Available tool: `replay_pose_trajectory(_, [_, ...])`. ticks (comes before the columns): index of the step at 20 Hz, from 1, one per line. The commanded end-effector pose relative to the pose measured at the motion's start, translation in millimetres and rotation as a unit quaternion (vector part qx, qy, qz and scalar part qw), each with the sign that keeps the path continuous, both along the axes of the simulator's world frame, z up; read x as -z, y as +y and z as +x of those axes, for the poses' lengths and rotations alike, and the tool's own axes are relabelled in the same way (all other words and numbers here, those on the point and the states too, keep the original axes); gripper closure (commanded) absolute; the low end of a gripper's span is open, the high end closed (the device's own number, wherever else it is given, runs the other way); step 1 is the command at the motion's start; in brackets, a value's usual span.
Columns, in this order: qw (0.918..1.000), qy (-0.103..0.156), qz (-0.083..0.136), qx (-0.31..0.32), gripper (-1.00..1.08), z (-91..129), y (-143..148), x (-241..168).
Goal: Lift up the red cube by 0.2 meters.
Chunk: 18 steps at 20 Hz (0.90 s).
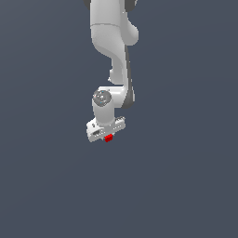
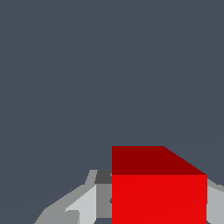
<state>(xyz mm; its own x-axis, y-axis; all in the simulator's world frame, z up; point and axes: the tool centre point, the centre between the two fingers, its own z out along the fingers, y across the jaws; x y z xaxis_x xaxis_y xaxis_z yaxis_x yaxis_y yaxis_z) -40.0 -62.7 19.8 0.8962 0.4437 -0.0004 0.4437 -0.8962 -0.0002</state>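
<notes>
The red cube (image 1: 109,138) is a tiny bright red block that peeks out from under the white gripper (image 1: 106,132) in the exterior view, just below the arm's wrist. In the wrist view the red cube (image 2: 159,192) fills the space between the two grey fingers (image 2: 83,204), and both pads touch its sides. The gripper (image 2: 158,208) is shut on the cube. The fingertips are hidden under the hand in the exterior view. I cannot tell how high the cube is above the floor.
A plain dark grey surface (image 1: 186,186) lies all around. The white arm (image 1: 111,42) reaches in from the top of the exterior view. Nothing else shows.
</notes>
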Motion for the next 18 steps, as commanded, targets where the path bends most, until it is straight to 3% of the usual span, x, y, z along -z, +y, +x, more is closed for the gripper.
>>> replay_pose_trajectory(1, [1.0000, 0.000, 0.000, 0.000, 1.08, 0.2, 0.1, -0.2])
replay_pose_trajectory(10, [1.0000, 0.000, 0.000, 0.000, 1.08, -0.6, 0.1, -17.5])
replay_pose_trajectory(18, [1.0000, 0.000, 0.000, 0.000, 1.08, -2.2, 0.2, -71.3])
